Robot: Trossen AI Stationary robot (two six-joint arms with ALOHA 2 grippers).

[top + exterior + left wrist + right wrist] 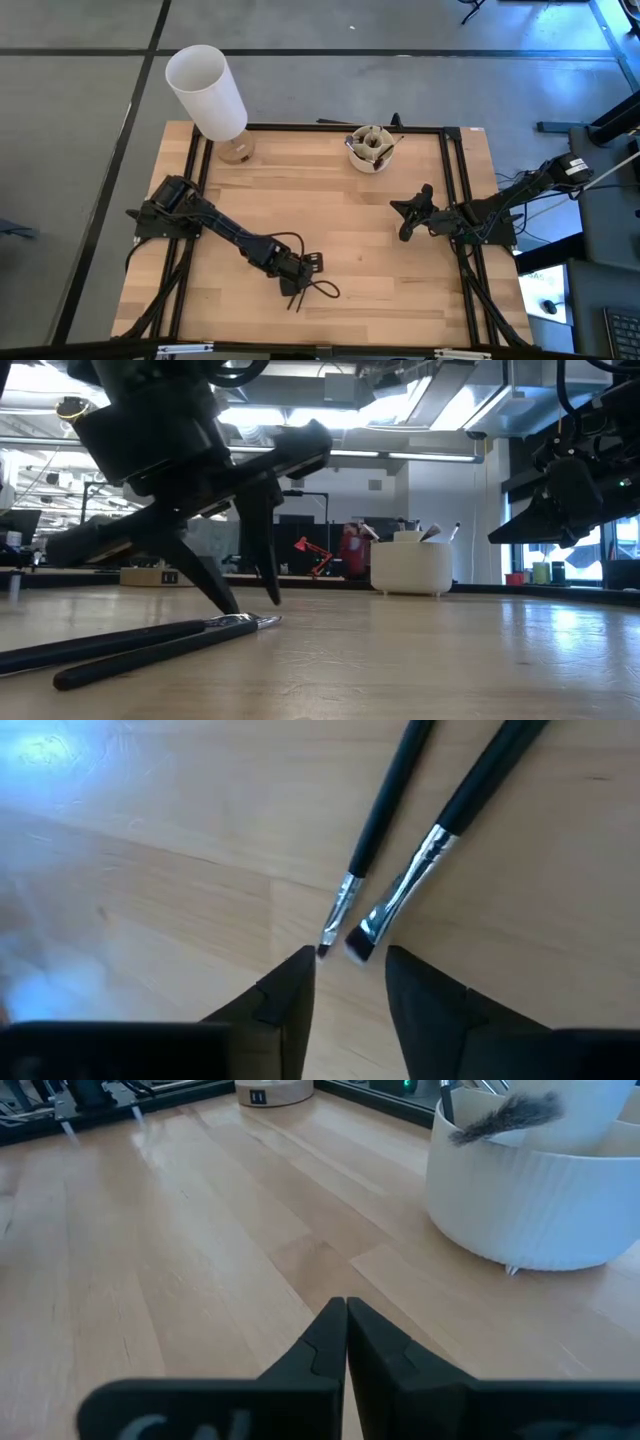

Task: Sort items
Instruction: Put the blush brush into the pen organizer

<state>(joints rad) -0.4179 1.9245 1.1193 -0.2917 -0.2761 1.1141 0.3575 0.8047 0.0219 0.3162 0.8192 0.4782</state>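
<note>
Two brushes (420, 850) with black handles and silver ferrules lie side by side on the wooden table, a thin one (345, 900) and a flat-tipped one (400, 900); they also show as the brushes (312, 291) and the brushes (150, 642). My left gripper (350, 970) is open and points down, its fingertips just short of the bristle ends, near the table's near edge (300, 280) (255, 598). My right gripper (346, 1320) is shut and waits above the table's right half (402, 210). A round beige cup (370, 148) (540, 1200) holds several more brushes.
A tall white cylinder (205, 88) stands on a round wooden base at the table's far left corner. The cup (410, 567) stands near the far edge. Dark rails (455, 190) run along the table's left, right and far sides. Bare wood lies between the two arms.
</note>
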